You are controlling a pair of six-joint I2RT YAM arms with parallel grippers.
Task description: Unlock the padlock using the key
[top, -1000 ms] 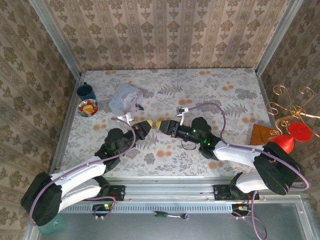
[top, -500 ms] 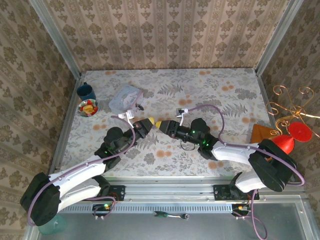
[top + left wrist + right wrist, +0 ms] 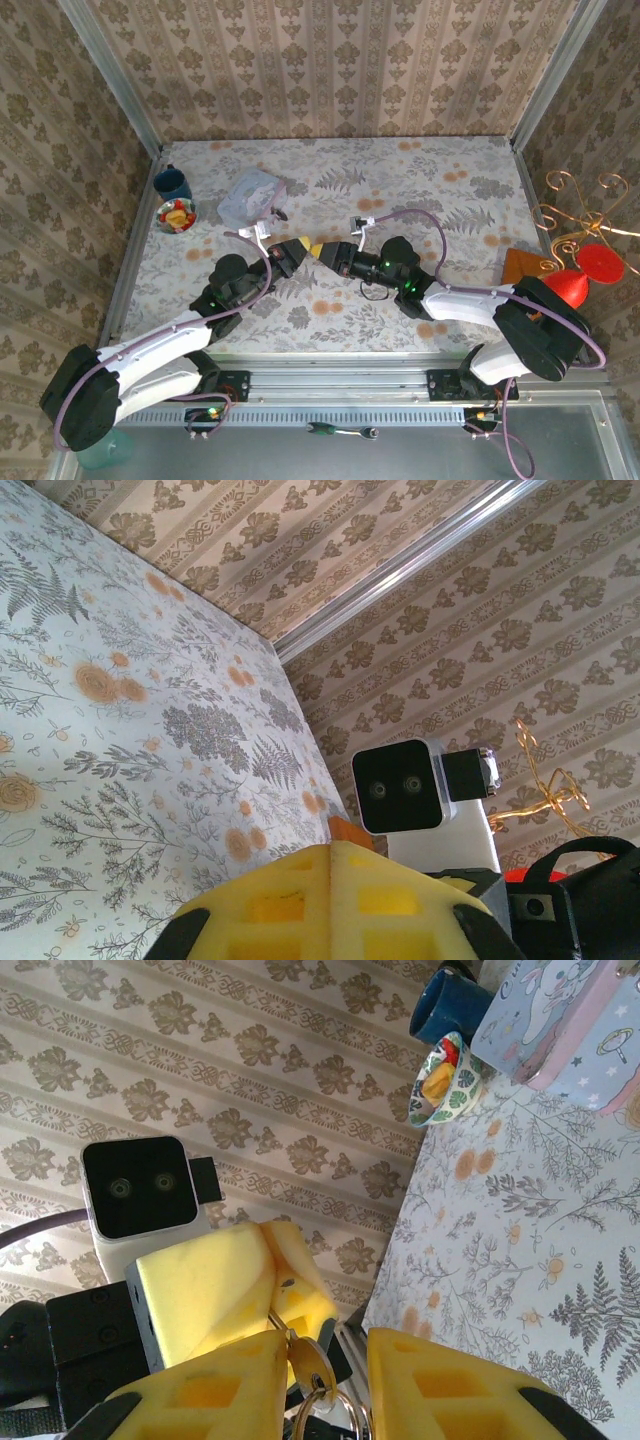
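Observation:
My two grippers meet tip to tip above the middle of the floral table point(image 3: 420, 190). The left gripper point(image 3: 298, 246) has its yellow pads point(image 3: 330, 855) pressed flat together. Seen from the right wrist, those left pads point(image 3: 215, 1280) pinch the blade of a brass key point(image 3: 312, 1365), so the left gripper is shut on the key. The key's round head and its metal ring point(image 3: 335, 1418) hang in the gap of my right gripper point(image 3: 328, 1348). That gripper is open, with the key head close against its left finger. I cannot make out the padlock.
A blue mug point(image 3: 173, 184) and a small fruit bowl point(image 3: 177, 215) stand at the table's far left, beside a pink-and-white box point(image 3: 250, 196). An orange block point(image 3: 525, 268), red pieces point(image 3: 590, 270) and a gold wire stand point(image 3: 580, 205) are at the right edge.
The two grippers have drawn slightly closer, and their tips now meet. The left gripper still pinches the key.

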